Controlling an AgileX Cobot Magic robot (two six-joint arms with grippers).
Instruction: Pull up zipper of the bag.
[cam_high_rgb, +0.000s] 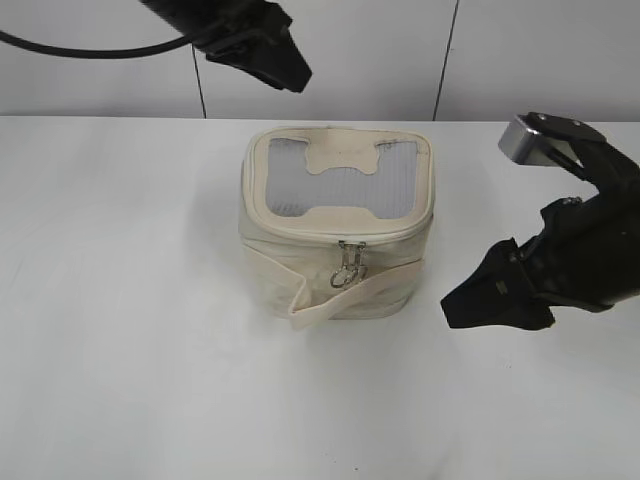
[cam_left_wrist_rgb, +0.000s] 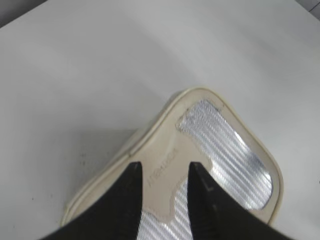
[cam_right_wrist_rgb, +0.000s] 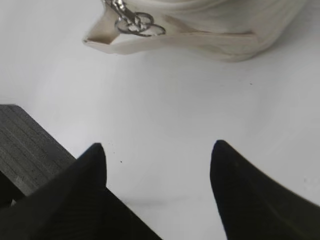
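The cream-white boxy bag (cam_high_rgb: 300, 270) stands mid-table, lid up, with a grey ribbed panel (cam_high_rgb: 340, 185). Its thin zip track (cam_high_rgb: 300, 235) runs round the lid rim; two silver pull tabs (cam_high_rgb: 348, 265) hang at the front over the wide cream strap (cam_high_rgb: 340, 298). My left gripper (cam_high_rgb: 290, 72) is partly closed, hovering above and behind the bag; in the left wrist view its fingers (cam_left_wrist_rgb: 164, 167) frame the lid's cream patch (cam_left_wrist_rgb: 162, 185). My right gripper (cam_high_rgb: 460, 300) is open and empty, low over the table right of the bag. The right wrist view shows the tabs (cam_right_wrist_rgb: 135, 24) ahead of the jaws (cam_right_wrist_rgb: 157, 150).
The white table (cam_high_rgb: 120, 330) spreads around the bag. A white panelled wall (cam_high_rgb: 380, 55) stands behind. A dark block (cam_right_wrist_rgb: 27, 145) shows at the left of the right wrist view.
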